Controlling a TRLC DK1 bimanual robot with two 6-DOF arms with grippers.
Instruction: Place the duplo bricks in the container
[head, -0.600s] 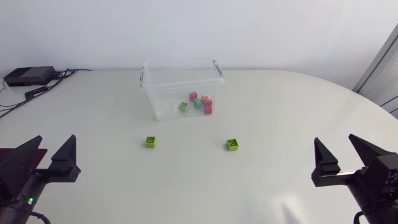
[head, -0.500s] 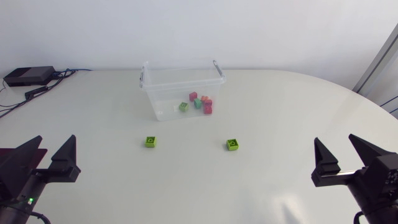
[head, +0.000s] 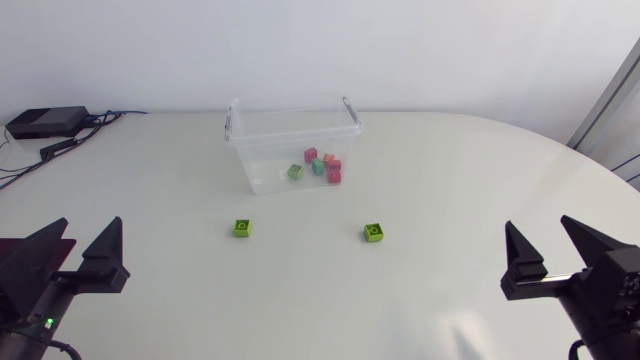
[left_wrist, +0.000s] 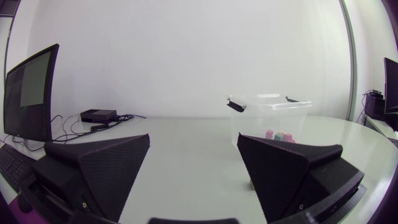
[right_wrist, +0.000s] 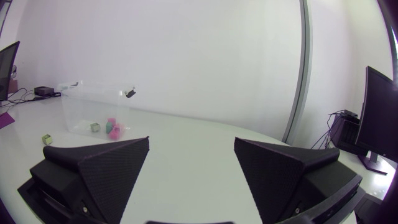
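Two lime green duplo bricks lie on the white table, one (head: 242, 228) left of the middle and one (head: 374, 232) right of it. Behind them stands a clear plastic container (head: 293, 134) holding several bricks (head: 322, 166) in pink, red, teal and green. My left gripper (head: 75, 248) is open at the near left, far from the bricks, with nothing between its fingers. My right gripper (head: 555, 250) is open at the near right, likewise holding nothing. The left wrist view shows the container (left_wrist: 268, 111) ahead of the open gripper (left_wrist: 193, 168). In the right wrist view the container (right_wrist: 93, 102) and one green brick (right_wrist: 46, 139) lie ahead of the open gripper (right_wrist: 191, 168).
A black box (head: 46, 122) with cables sits at the table's back left corner, also seen as a black box (left_wrist: 98, 115) from the left wrist. The table's curved edge runs along the right side.
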